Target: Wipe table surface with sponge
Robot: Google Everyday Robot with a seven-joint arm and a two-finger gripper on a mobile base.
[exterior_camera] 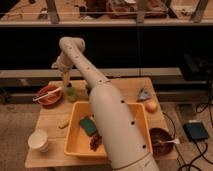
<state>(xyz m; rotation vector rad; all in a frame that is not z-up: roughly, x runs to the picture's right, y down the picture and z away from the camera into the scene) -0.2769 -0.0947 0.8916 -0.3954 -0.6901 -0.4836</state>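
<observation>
The teal-green sponge (88,125) lies flat inside the yellow tub (77,142), near its left wall. The tub stands on the light tan table surface (52,117). My white arm rises from the bottom centre over the tub, bends at an elbow up left, and points down. Its gripper (65,80) hangs open and empty over the table's back left part, well behind the sponge, just above a red bowl (49,96) and a green object (71,94).
Dark reddish pieces (95,142) lie in the tub by the arm. On the table are a pale yellow lump (63,122), a white cup (38,140), an orange (151,106), a grey-blue cloth (144,93) and a brown bowl with a spoon (161,139). A utensil rests in the red bowl.
</observation>
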